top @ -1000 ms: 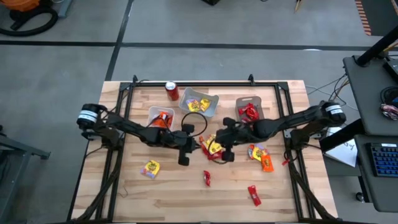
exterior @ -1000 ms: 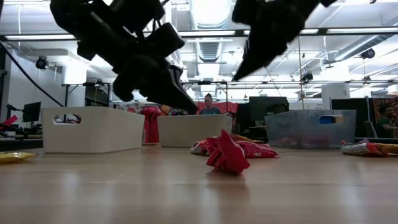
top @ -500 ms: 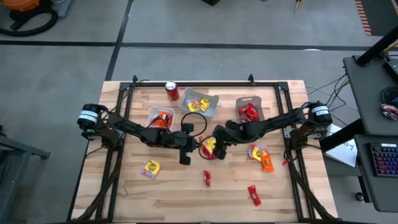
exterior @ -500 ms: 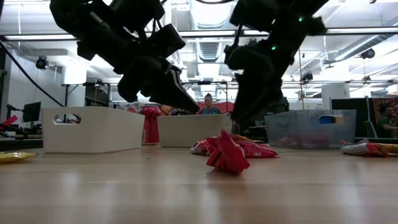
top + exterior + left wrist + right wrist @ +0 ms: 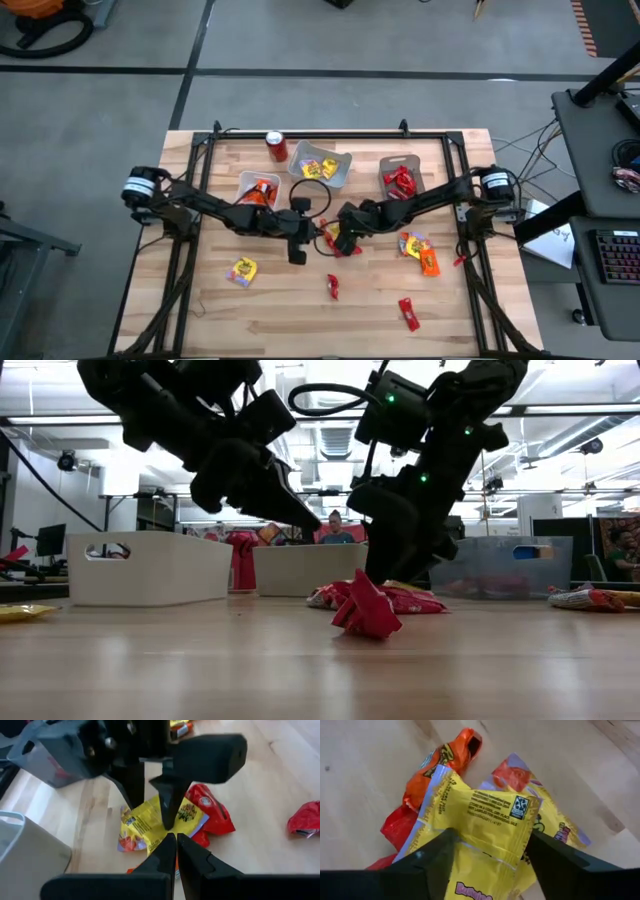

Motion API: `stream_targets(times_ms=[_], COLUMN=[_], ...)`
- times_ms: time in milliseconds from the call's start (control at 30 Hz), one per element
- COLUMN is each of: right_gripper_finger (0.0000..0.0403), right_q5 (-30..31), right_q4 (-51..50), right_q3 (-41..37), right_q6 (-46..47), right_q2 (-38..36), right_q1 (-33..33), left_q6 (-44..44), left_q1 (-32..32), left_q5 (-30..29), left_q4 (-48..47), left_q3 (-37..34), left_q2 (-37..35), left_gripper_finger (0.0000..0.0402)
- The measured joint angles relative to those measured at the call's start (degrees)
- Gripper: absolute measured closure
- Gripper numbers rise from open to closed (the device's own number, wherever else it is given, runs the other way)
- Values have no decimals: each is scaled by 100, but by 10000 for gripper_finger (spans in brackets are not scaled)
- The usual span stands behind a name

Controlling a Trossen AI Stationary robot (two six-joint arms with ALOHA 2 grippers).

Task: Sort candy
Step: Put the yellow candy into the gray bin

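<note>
A small pile of candy (image 5: pixel 342 241) lies at the table's middle: a yellow packet (image 5: pixel 490 812) on top, an orange one (image 5: pixel 447 762) and red ones (image 5: pixel 216 813) beside it. My right gripper (image 5: pixel 490 835) is open and slants down over the pile, one finger on each side of the yellow packet's middle. My left gripper (image 5: pixel 176 841) is shut on nothing. It hangs just left of the pile, above the wood (image 5: pixel 305 520). More candy lies loose at the near left (image 5: pixel 241 270), in the near middle (image 5: pixel 333 287) and at the right (image 5: pixel 418 245). My right gripper's open fingers (image 5: pixel 169 817) come at the yellow packet (image 5: pixel 145 822) slanting down from the table's right. Their ends stand at the packet's surface, but I cannot tell whether they touch it. The packet lies flat on the pile.
Three bins stand at the far side: a white one (image 5: pixel 247 183) with orange candy, a white one (image 5: pixel 341 162) with yellow candy, and a grey one (image 5: pixel 414 163) with red candy. A red soda can (image 5: pixel 276 146) stands behind them. The two grippers are close together over the pile.
My right gripper has come down and toward the table's left onto the candy pile. It has rolled about its own axis and opened on the way. The candy has not moved.
</note>
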Motion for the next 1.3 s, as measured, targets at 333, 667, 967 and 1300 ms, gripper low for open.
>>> stream_targets(times_ms=[333, 667, 967, 1300], right_gripper_finger=[363, 389, 390, 390], right_q5=[-90, -297, 960, 3024], right_q4=[2, -125, -74, 1], right_q3=[-2, -2, 111, 984], right_q6=[-63, -115, -1139, -4214], right_q2=[-155, -716, -1297, -1238], right_q1=[0, 0, -17, -832], left_q6=[-3, -115, -461, -1432], left_q1=[-77, -241, -533, -884], left_q5=[0, -77, -170, -840], left_q4=[-322, -1027, -1398, -2596], left_q3=[0, 0, -2, 0], left_q2=[-648, -1722, -2506, -3402], left_gripper_finger=[402, 402, 402, 402])
